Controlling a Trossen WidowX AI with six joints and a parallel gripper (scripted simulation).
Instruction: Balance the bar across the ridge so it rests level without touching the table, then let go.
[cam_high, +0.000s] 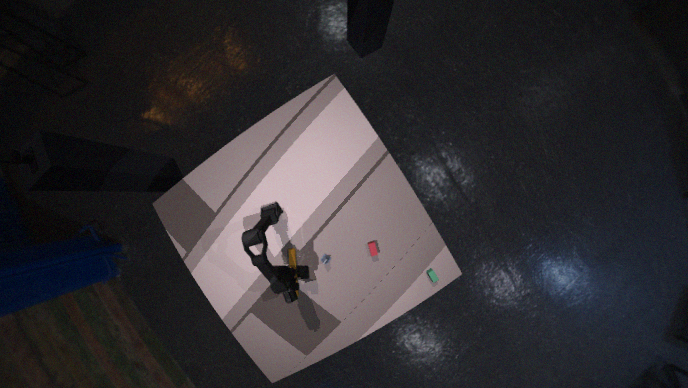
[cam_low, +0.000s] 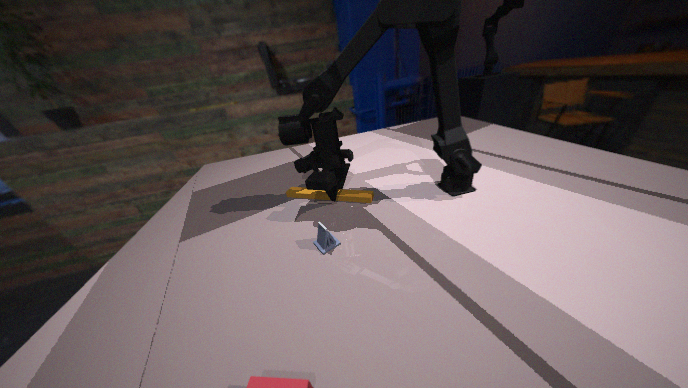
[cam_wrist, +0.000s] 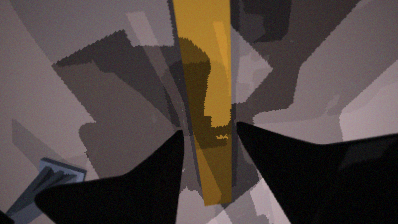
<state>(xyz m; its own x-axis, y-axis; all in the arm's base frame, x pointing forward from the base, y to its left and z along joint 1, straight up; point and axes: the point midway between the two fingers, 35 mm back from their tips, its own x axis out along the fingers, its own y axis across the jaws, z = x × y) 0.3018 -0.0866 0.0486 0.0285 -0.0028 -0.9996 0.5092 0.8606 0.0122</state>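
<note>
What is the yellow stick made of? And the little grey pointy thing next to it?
The yellow bar looks like painted wood or plastic: flat matte colour, sharp square edges, no grain showing, so I can't say which. The grey ridge looks like dull plastic or cast metal: pale blue-grey, plain faces, no shine. The gripper straddling the bar looks like matte black plastic.

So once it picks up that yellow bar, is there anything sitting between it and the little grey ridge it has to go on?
Nothing visible stands in the way. The yellow bar lies flat on the table, with the fingers on either side of it, not yet gripping. The grey ridge stands apart from it, and no object shows between them.
</note>
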